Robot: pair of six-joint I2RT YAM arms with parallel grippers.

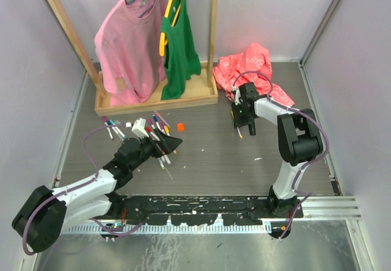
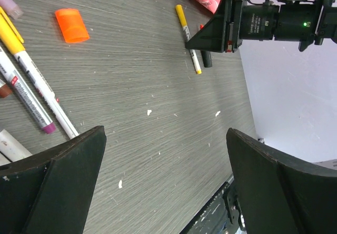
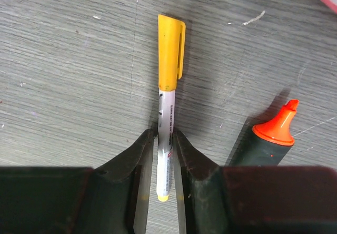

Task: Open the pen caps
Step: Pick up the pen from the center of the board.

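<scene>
My right gripper [image 3: 164, 139] is shut on the white barrel of a yellow-capped pen [image 3: 167, 107] that lies on the table; its yellow cap [image 3: 170, 52] is still on. Beside it lies the black highlighter [image 3: 263, 139] with its orange tip bare. Its loose orange cap [image 2: 72, 25] lies on the table, and shows in the top view too [image 1: 181, 126]. My left gripper [image 2: 166, 184] is open and empty, hovering low by a cluster of white pens [image 1: 153, 127]. The left wrist view shows some of those pens [image 2: 31, 94] and the right gripper [image 2: 213, 31] on the yellow pen [image 2: 184, 23].
A wooden clothes rack [image 1: 156, 103] with a pink shirt and a green top stands at the back. A crumpled pink-red cloth [image 1: 250, 66] lies behind the right gripper. White flecks dot the grey table.
</scene>
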